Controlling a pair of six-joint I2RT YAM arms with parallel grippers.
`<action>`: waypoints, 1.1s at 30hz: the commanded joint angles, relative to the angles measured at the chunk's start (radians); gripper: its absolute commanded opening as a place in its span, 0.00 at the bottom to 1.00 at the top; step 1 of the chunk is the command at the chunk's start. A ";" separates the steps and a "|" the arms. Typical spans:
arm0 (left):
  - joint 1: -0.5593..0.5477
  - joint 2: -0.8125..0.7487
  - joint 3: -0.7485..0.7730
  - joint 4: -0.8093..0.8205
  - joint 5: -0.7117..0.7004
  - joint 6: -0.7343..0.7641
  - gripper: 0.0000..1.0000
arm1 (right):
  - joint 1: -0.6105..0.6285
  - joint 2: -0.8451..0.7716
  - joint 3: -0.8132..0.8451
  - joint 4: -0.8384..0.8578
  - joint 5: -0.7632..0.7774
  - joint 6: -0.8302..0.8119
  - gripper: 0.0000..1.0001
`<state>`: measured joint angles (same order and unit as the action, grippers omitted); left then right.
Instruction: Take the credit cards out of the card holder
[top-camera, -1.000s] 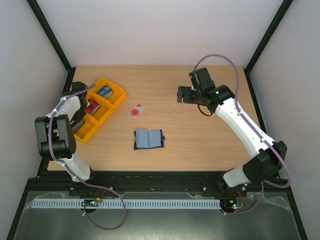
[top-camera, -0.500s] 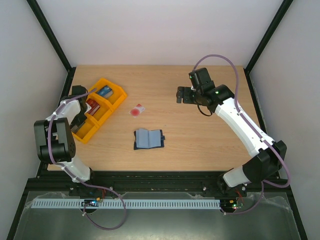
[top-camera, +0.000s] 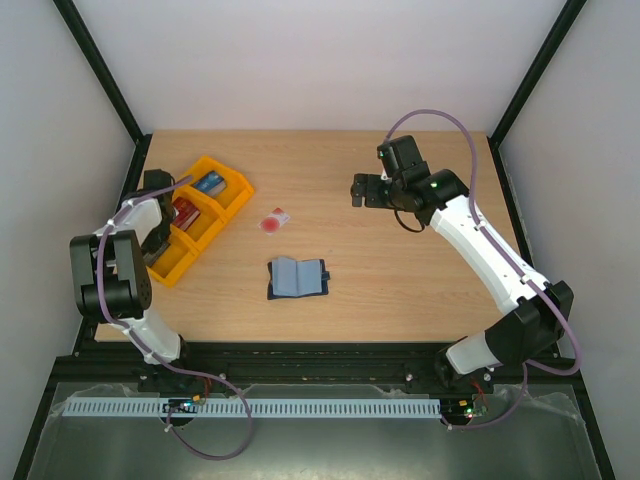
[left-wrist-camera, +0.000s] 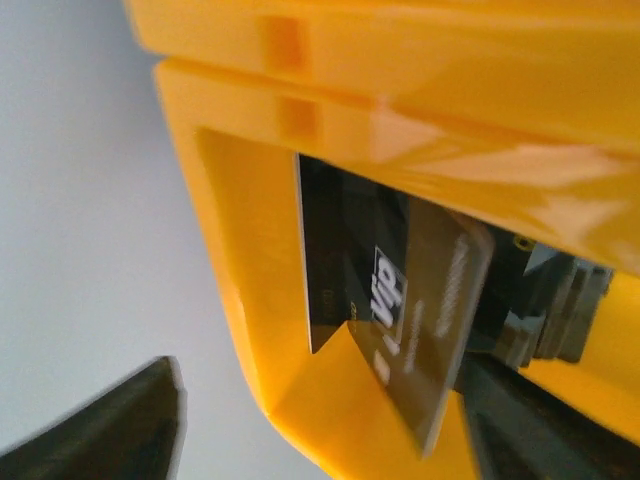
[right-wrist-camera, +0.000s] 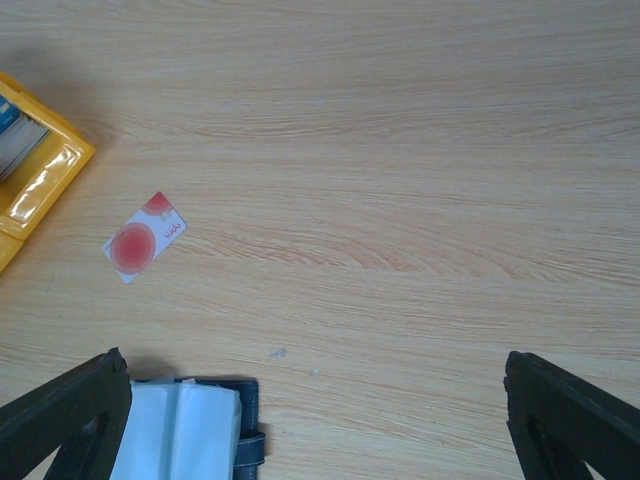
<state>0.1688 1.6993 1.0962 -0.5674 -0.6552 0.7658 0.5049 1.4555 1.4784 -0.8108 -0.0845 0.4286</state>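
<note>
The left gripper (left-wrist-camera: 320, 378) has its jaws spread, one finger at each lower corner of its wrist view, and it pinches nothing. Between the fingers, nearer the right-hand one, the VIP card (left-wrist-camera: 400, 300) leans tilted inside a compartment of the tray (left-wrist-camera: 230, 260), with its lower edge down by the compartment's corner. Whether the card touches that finger is hard to tell at such close range. From above, this arm reaches over the tray's near end at the left side of the table (top-camera: 420, 280).

The right gripper (right-wrist-camera: 312, 380) is spread wide too and is empty. It hangs over bare wood just right of the table's middle, well apart from every object.

The white card (top-camera: 274, 221) with the red round mark lies flat on the table between the tray and the holder (top-camera: 297, 277), touching neither. The holder lies open near the middle of the table, its pale blue inside facing up.

By my reading the task is close to done. Both cards that can be seen are out of the holder, one dropped in the tray and one on the wood. What may be left depends on the pockets. From above they are too small to read, and the right wrist view shows only a corner of the holder, so a further card tucked inside cannot be ruled out. If there is none, only clearing the left arm from the tray seems to remain.
</note>
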 joint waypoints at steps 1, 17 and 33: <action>0.005 -0.016 0.053 -0.115 0.046 -0.023 0.88 | -0.003 0.012 0.012 -0.009 -0.011 -0.019 0.99; -0.151 -0.106 0.583 -0.466 0.549 -0.281 0.99 | 0.251 0.221 -0.048 0.109 -0.123 0.095 0.99; -0.160 -0.089 0.325 -0.400 0.802 -0.556 0.99 | 0.445 0.560 0.053 0.005 0.146 0.105 1.00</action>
<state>0.0059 1.6329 1.4506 -0.9749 0.1272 0.2470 0.9730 2.0754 1.5742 -0.7753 -0.0418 0.5026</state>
